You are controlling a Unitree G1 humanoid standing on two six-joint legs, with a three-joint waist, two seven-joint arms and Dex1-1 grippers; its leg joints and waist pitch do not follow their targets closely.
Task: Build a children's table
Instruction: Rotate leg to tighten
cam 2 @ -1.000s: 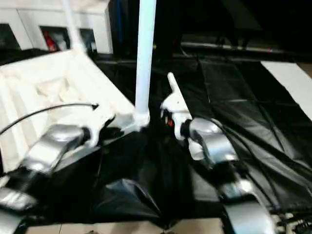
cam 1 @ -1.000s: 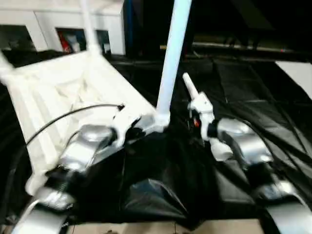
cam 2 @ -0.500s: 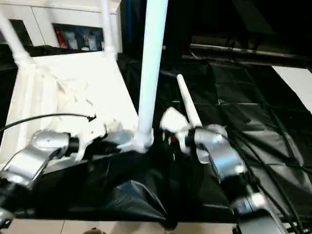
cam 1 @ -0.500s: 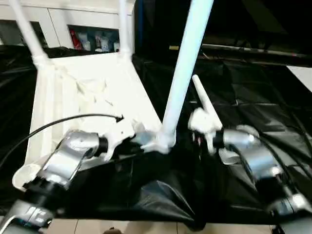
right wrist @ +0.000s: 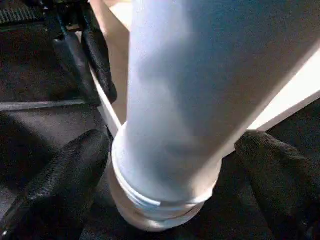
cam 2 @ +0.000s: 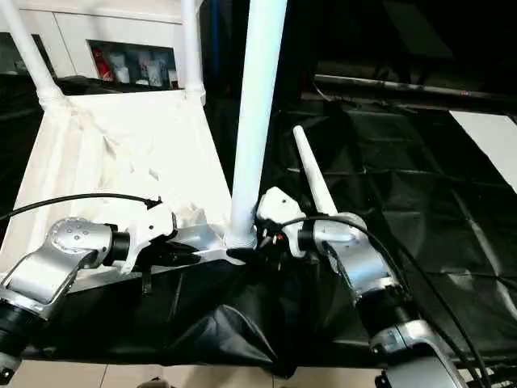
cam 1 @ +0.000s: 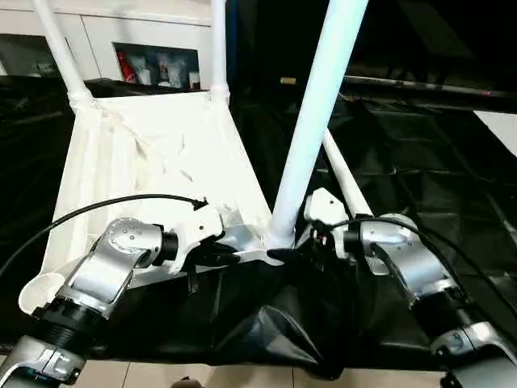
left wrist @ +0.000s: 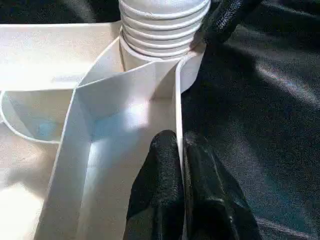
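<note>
The children's table top [cam 1: 153, 153] lies upside down on a black sheet, ribbed side up. Upright legs [cam 1: 58, 52] [cam 1: 218, 40] stand in its two far corner sockets. A third leg [cam 1: 317, 121] stands in the near right socket [left wrist: 165, 30]. Another leg [cam 2: 311, 174] lies on the sheet beyond my right arm. My left gripper [left wrist: 179, 145] is shut on the top's thin rim wall just beside that socket. My right gripper [right wrist: 170, 165] is open, with one finger [right wrist: 65, 185] on each side of the third leg's base.
A white glass-door cabinet [cam 1: 153, 52] stands behind the table top. The black sheet [cam 1: 420, 170] covers the ground to the right, with a pale patch [cam 1: 502, 121] at its far right edge. A black cable [cam 1: 81, 214] loops over my left forearm.
The view has tilted and shifted. My right gripper has come in toward the near leg's base and now straddles it. My left gripper stays shut on the rim.
</note>
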